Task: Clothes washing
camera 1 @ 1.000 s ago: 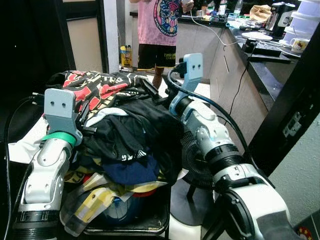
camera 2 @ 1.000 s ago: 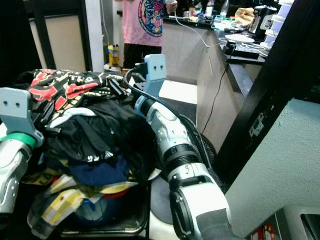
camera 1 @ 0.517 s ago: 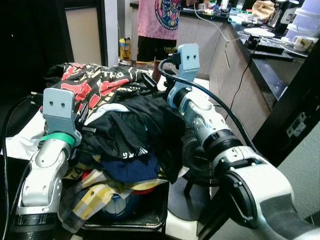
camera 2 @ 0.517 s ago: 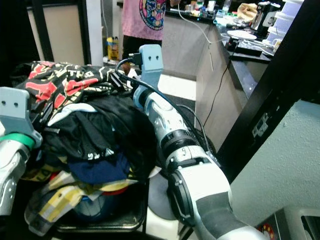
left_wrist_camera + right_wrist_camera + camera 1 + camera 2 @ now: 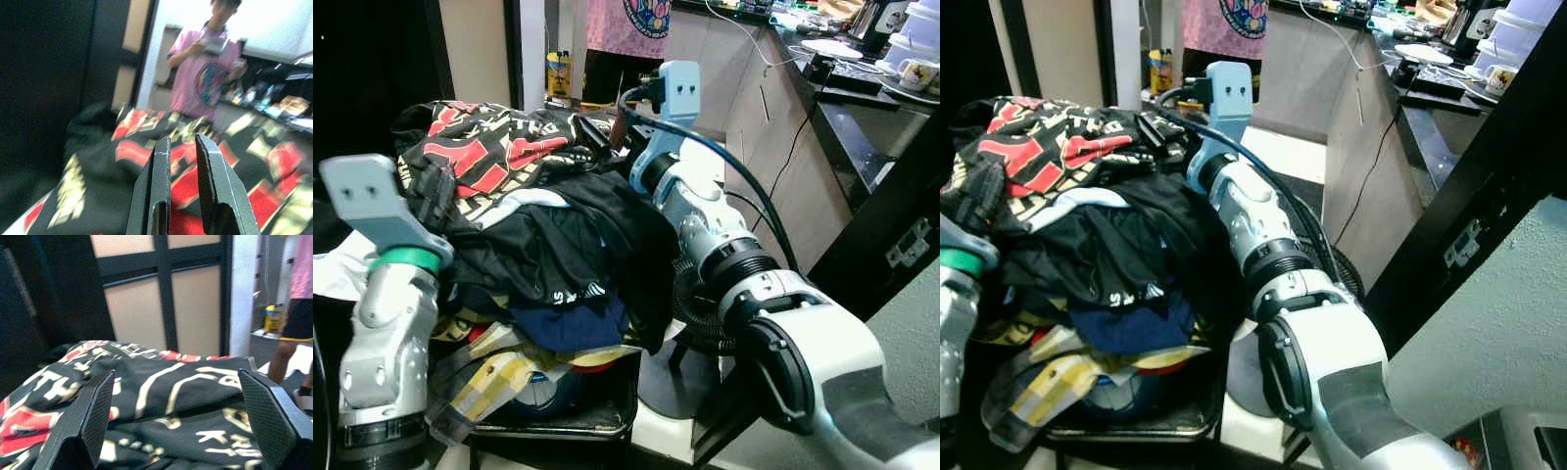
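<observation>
A heap of clothes [image 5: 548,264] lies on a black stand [image 5: 597,416] in front of me. On top at the back lies a black garment with red and cream print [image 5: 499,157]. My right arm reaches over the heap's right side, and my right gripper [image 5: 176,379] hangs open just above that printed garment [image 5: 161,391], with nothing between its fingers. My left gripper [image 5: 182,139] is at the heap's left side, pointing across the printed garment [image 5: 146,147], its fingers shut to a narrow slit and holding nothing.
A person in a pink shirt [image 5: 626,20] stands beyond the heap. A dark counter [image 5: 862,88] with a mug [image 5: 922,73] and cables runs along the right. A black fan [image 5: 690,304] stands on the floor beside the stand. Dark panels lie to the left.
The camera has tilted down and come closer to the heap. My left wrist has swung out to the left and tilted. The right gripper stays over the printed garment.
</observation>
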Motion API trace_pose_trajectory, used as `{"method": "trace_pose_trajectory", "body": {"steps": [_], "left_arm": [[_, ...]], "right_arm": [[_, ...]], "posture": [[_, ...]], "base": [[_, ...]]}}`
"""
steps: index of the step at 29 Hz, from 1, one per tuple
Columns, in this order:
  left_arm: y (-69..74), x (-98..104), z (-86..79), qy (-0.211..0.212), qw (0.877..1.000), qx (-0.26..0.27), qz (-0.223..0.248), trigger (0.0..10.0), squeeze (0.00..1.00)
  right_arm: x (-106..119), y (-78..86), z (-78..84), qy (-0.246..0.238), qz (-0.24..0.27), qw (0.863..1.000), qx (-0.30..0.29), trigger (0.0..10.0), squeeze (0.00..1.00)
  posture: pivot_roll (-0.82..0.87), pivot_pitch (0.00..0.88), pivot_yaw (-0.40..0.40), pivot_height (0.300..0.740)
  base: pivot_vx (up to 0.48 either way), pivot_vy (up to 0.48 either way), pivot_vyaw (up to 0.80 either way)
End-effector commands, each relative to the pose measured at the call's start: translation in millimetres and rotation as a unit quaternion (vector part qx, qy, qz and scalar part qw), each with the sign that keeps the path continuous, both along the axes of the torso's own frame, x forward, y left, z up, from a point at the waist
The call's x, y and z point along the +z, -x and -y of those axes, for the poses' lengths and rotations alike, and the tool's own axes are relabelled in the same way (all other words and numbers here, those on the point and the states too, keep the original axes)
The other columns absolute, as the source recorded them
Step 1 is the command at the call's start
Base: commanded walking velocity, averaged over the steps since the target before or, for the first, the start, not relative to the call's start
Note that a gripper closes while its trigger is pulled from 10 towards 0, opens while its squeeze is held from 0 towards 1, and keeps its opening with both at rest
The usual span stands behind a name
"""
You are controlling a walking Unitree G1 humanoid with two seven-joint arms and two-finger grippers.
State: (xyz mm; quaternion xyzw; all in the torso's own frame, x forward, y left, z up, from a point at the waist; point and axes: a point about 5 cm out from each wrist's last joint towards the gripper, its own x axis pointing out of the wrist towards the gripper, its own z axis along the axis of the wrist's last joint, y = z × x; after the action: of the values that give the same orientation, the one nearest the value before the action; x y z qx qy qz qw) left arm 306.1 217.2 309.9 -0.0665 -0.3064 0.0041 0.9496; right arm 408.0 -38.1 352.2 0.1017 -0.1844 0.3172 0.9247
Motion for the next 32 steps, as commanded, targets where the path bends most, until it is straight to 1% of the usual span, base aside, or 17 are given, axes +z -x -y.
{"method": "trace_pose_trajectory", "body": {"steps": [1, 4, 10, 11, 13, 14, 16, 17, 18, 19, 20, 24, 26, 28, 29, 31, 32], "left_arm": [[-4.1, 5, 11.2, -0.013, 1.000, -0.021, -0.013, 10.0, 0.00], [-13.5, 9, 14.1, -0.022, 0.999, -0.006, -0.036, 10.0, 0.00], [-18.2, 12, 12.6, -0.026, 0.999, 0.005, -0.031, 10.0, 0.00], [-18.1, 19, 16.1, -0.033, 0.999, -0.017, -0.005, 10.0, 0.00], [-18.1, 19, 16.1, -0.033, 0.999, -0.017, -0.005, 10.0, 0.00], [-15.9, 19, 21.1, -0.058, 0.998, -0.038, 0.006, 10.0, 0.00], [-7.3, -6, 25.4, -0.098, 0.993, -0.058, -0.020, 10.0, 0.00], [-7.3, -6, 25.4, -0.098, 0.993, -0.058, -0.020, 10.0, 0.00], [0.1, -21, 21.9, -0.088, 0.994, -0.054, -0.031, 10.0, 0.00], [0.1, -21, 21.9, -0.088, 0.994, -0.054, -0.031, 10.0, 0.00], [7.6, -10, 17.5, -0.020, 0.998, -0.056, 0.012, 10.0, 0.00], [11.6, 10, 17.7, 0.035, 0.995, -0.073, 0.066, 10.0, 0.00], [9.9, 16, 27.9, 0.007, 0.992, -0.099, 0.073, 10.0, 0.00], [7.7, 10, 34.4, -0.028, 0.992, -0.108, 0.059, 10.0, 0.00], [3.7, -3, 34.8, -0.048, 0.994, -0.094, 0.019, 10.0, 0.00], [1.4, -10, 34.0, -0.057, 0.995, -0.084, -0.003, 10.0, 0.00], [-9.9, -38, 25.8, -0.113, 0.988, -0.020, -0.101, 10.0, 0.00]], "right_arm": [[16, 1.1, 8.3, -0.001, 0.031, 0.999, -0.016, 10.0, 0.00], [19, -1.0, 21.9, 0.003, 0.046, 0.998, -0.053, 10.0, 0.00], [20, -2.4, 29.9, -0.010, 0.045, 0.997, -0.067, 10.0, 0.00], [19, -2.7, 34.4, -0.015, 0.047, 0.996, -0.068, 10.0, 0.00], [19, -2.7, 34.4, -0.015, 0.047, 0.996, -0.068, 10.0, 0.00], [18, -2.5, 36.7, -0.017, 0.050, 0.997, -0.063, 10.0, 0.00], [15, -1.1, 37.2, -0.019, 0.057, 0.997, -0.047, 10.0, 0.00], [15, -1.1, 37.2, -0.019, 0.057, 0.997, -0.047, 10.0, 0.00], [13, 0.4, 36.5, -0.023, 0.063, 0.997, -0.036, 10.0, 0.00], [13, 0.4, 36.5, -0.023, 0.063, 0.997, -0.036, 10.0, 0.00], [13, 1.6, 36.0, -0.025, 0.067, 0.997, -0.029, 10.0, 0.00], [13, 2.4, 34.7, -0.028, 0.069, 0.997, -0.025, 10.0, 0.00], [13, 3.4, 30.5, -0.025, 0.072, 0.997, -0.018, 10.0, 0.00], [12, 4.6, 27.5, -0.022, 0.076, 0.997, -0.009, 10.0, 0.00], [10, 5.6, 27.6, -0.019, 0.080, 0.997, -0.004, 10.0, 0.00], [9, 6.0, 28.3, -0.017, 0.081, 0.997, -0.002, 10.0, 0.00], [0, 5.2, 37.7, -0.014, 0.083, 0.996, -0.027, 10.0, 0.00]], "posture": [[-0.02, 0.092, -0.093, 0.740], [-0.02, 0.085, -0.087, 0.740], [-0.03, 0.077, -0.079, 0.740], [-0.03, 0.070, -0.069, 0.740], [-0.03, 0.070, -0.069, 0.740], [-0.03, 0.069, -0.061, 0.740], [-0.03, 0.069, -0.054, 0.740], [-0.03, 0.069, -0.054, 0.740], [-0.03, 0.069, -0.053, 0.740], [-0.03, 0.069, -0.053, 0.740], [-0.03, 0.068, -0.056, 0.740], [-0.02, 0.064, -0.065, 0.740], [-0.02, 0.061, -0.068, 0.740], [-0.02, 0.054, -0.070, 0.740], [-0.01, 0.044, -0.071, 0.740], [-0.01, 0.044, -0.071, 0.740], [0.01, 0.035, -0.061, 0.740]], "base": [[0.000, 0.000, 0.00], [0.000, 0.000, 0.00], [0.000, 0.000, 0.00], [0.000, 0.000, 0.00], [0.000, 0.000, 0.00], [0.000, 0.000, 0.00], [0.000, 0.000, 0.00], [0.000, 0.000, 0.00], [0.000, 0.000, 0.00], [0.000, 0.000, 0.00], [0.000, 0.000, 0.00], [0.000, 0.000, 0.00], [0.000, 0.000, 0.00], [0.000, 0.000, 0.00], [0.000, 0.000, 0.00], [0.000, 0.000, 0.00], [0.000, 0.000, 0.00]]}}
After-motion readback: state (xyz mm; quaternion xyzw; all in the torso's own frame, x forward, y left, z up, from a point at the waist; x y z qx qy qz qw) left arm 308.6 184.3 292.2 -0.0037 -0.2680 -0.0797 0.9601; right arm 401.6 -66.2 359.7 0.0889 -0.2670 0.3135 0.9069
